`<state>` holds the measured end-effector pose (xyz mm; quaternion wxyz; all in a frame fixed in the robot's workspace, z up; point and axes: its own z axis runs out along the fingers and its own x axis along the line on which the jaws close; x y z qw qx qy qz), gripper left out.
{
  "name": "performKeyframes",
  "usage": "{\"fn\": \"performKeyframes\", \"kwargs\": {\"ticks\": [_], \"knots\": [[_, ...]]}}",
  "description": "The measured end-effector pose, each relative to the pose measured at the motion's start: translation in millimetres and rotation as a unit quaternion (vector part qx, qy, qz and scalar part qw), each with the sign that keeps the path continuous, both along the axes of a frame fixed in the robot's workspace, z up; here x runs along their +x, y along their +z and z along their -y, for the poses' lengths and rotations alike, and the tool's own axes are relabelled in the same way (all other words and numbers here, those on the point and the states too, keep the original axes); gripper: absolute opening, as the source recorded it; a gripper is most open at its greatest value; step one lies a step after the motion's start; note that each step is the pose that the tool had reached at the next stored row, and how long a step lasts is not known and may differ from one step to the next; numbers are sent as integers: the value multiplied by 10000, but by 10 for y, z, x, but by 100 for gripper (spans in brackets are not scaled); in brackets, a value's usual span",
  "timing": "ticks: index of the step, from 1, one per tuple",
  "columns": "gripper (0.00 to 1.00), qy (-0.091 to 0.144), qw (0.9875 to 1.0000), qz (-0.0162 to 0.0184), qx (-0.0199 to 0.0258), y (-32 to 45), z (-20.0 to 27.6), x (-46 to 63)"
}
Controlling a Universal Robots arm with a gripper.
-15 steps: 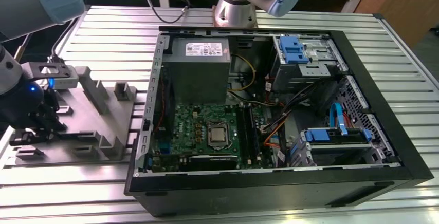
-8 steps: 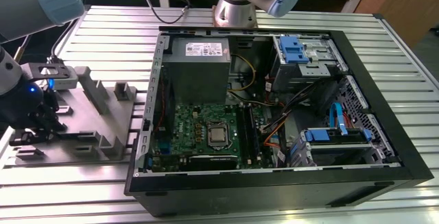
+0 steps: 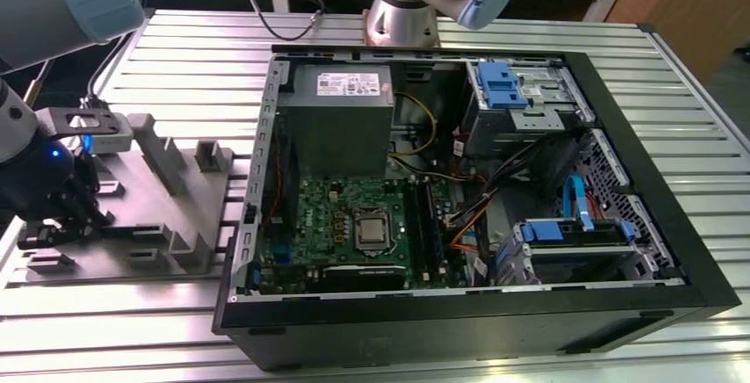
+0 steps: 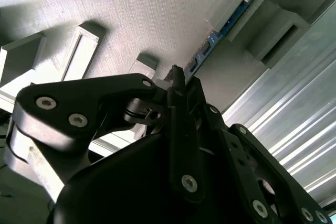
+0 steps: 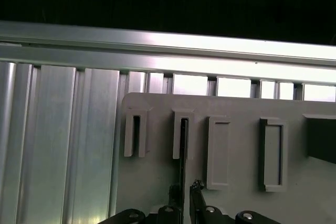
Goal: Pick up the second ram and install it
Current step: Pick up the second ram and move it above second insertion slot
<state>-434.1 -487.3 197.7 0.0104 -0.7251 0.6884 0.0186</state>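
Now the gripper point(image 5: 185, 191) hangs over the tray point(image 5: 241, 150), fingers point(image 5: 198, 195) narrowly spread either side of the ram point(image 5: 184, 145), which stands edge-on in its slot. An off-centre squeeze could tilt the ram and jam it there.

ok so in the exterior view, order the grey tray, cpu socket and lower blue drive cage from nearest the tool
1. grey tray: directly under the tool, at the exterior view's left.
2. cpu socket: on the green board, mid-view.
3. lower blue drive cage: farthest, toward the exterior view's right.
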Motion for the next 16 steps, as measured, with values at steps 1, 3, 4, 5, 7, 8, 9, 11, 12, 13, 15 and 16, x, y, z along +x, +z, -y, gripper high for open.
{"fn": "performKeyframes", "kwargs": {"ticks": [1,3,4,5,7,8,9,11,12,13,15,16], "knots": [[21,0,10000,0,0,0,0,0],[21,0,10000,0,0,0,0,0],[21,0,10000,0,0,0,1,-1],[21,-1,10000,0,0,-1,5,-1],[21,0,10000,0,0,0,12,0],[21,0,10000,0,0,0,16,0],[21,0,10000,0,0,0,21,0],[21,0,10000,-1,-1,1,28,-1],[21,-1,10000,0,0,0,30,0],[21,-1,10000,0,0,0,31,0],[21,0,10000,0,0,0,34,0],[21,0,10000,0,0,0,37,0]]}}
